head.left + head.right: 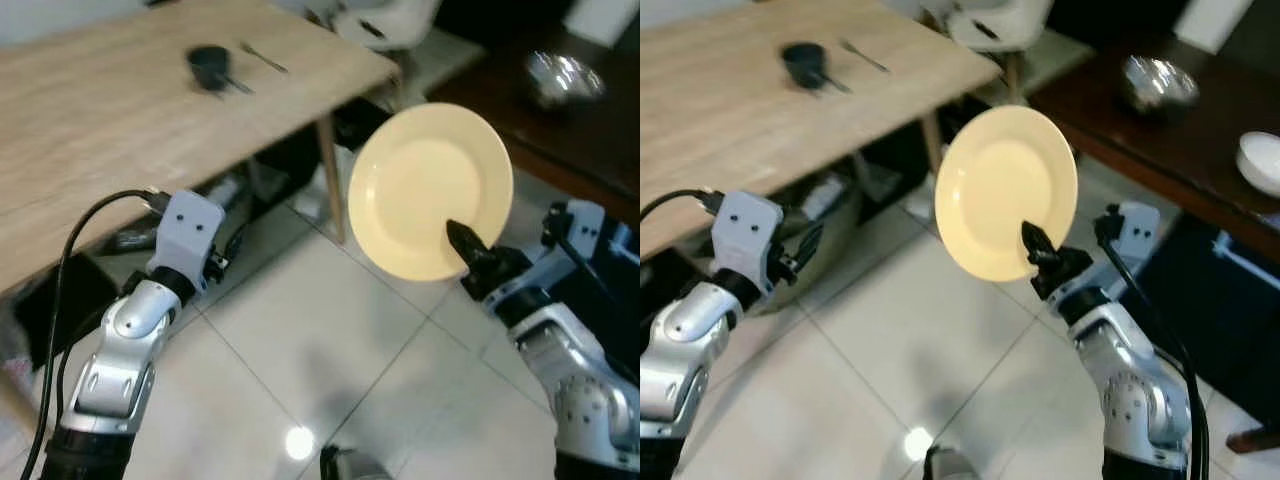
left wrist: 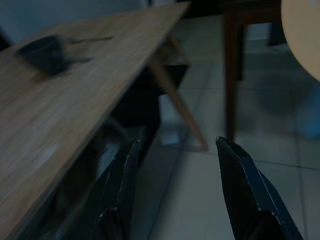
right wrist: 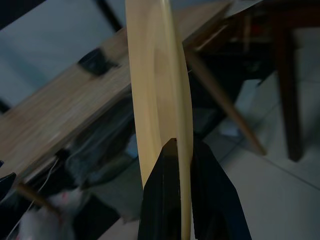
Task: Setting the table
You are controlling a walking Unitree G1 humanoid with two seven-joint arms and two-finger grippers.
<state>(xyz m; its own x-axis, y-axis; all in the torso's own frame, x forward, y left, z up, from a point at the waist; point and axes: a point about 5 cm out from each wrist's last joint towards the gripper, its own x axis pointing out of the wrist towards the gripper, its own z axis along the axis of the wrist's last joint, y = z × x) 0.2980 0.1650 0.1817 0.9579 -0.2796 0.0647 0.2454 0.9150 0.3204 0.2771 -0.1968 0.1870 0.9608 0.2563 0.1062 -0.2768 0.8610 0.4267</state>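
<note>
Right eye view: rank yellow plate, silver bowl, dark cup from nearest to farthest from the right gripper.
1. yellow plate: clamped by its lower rim in the right gripper, held over the floor.
2. silver bowl: on the dark side table, to the robot's right.
3. dark cup: on the wooden table, far left.

No legible text, labels or numbers — none anywhere.

1. Wooden table (image 1: pixel 120 110) stands front-left; cup (image 1: pixel 209 66) and a utensil (image 1: pixel 262 56) lie on it near its far end, utensil just right of cup.
2. Plate (image 1: pixel 430 185) is held on edge above the tiled floor (image 1: pixel 300 340), right of the table's corner, rim pinched in the right gripper (image 1: pixel 462 243).
3. Dark side table (image 1: pixel 1180 130) far right carries a metal bowl (image 1: pixel 1158 82) and a small bowl (image 1: pixel 1262 160).
4. Left gripper (image 2: pixel 175 192), fingers apart, sits beside the table edge.
</note>
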